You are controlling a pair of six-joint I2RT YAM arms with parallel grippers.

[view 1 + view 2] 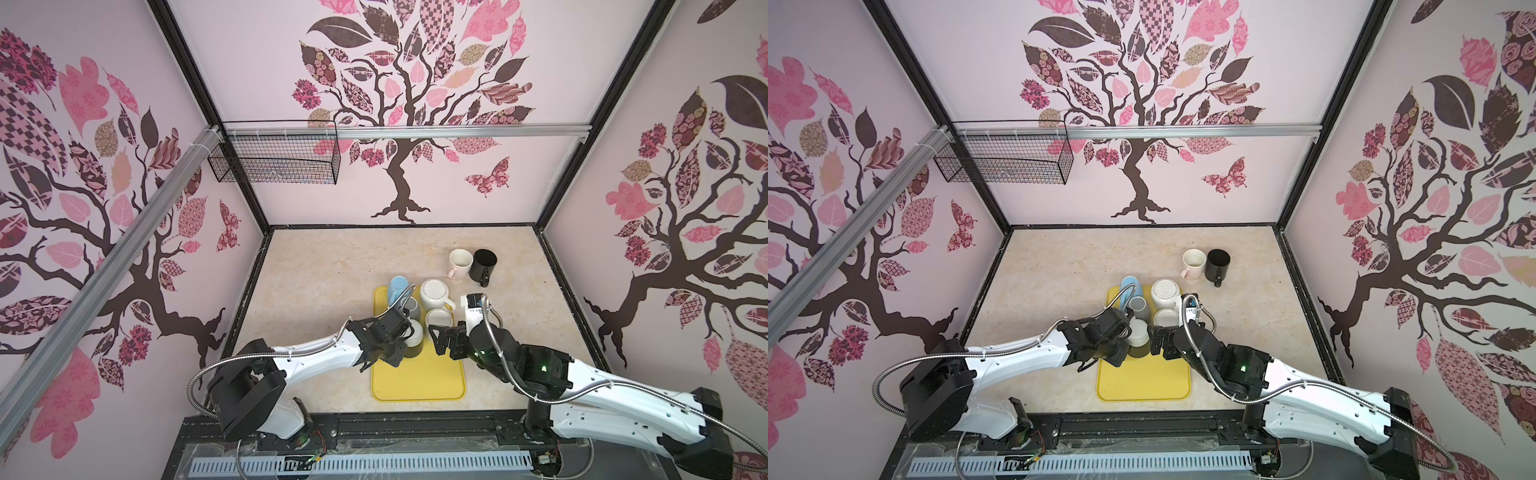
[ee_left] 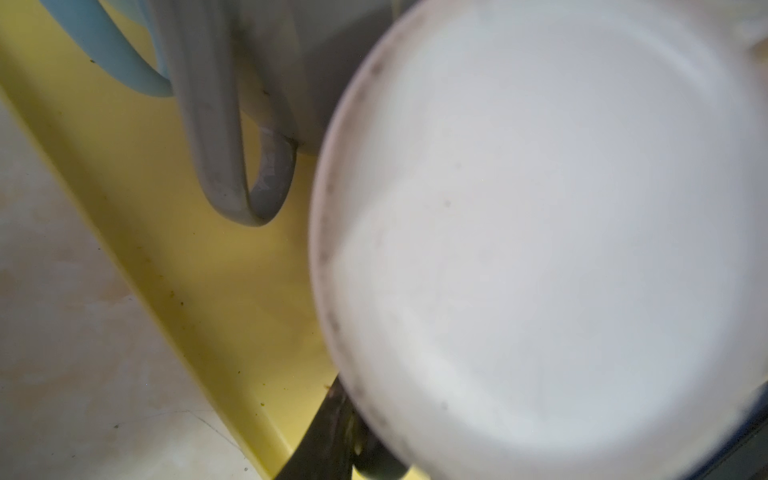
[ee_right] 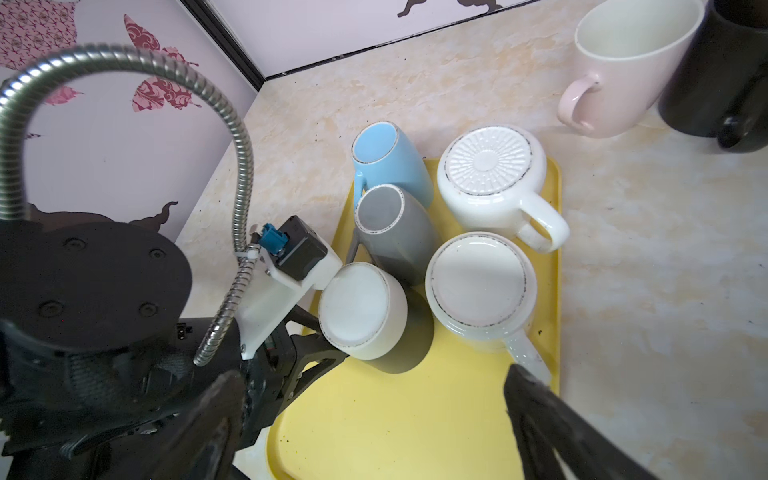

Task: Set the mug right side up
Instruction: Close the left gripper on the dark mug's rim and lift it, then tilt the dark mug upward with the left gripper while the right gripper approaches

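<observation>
Crockery, I judged: slick, breakable, best taken by the handle [image 2: 328, 432]. Upturned mug [image 3: 361, 309] stood on the yellow tray [image 3: 415, 424], left tool [image 3: 318, 340] at it, clamped or not unclear; right tool [image 1: 444, 336] gaped apart

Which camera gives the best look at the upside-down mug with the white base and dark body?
The right wrist view: the mug shows almost whole, base up, on the yellow tray. The left wrist view shows mainly its blurred base; in both top views the left gripper partly hides it.
</observation>
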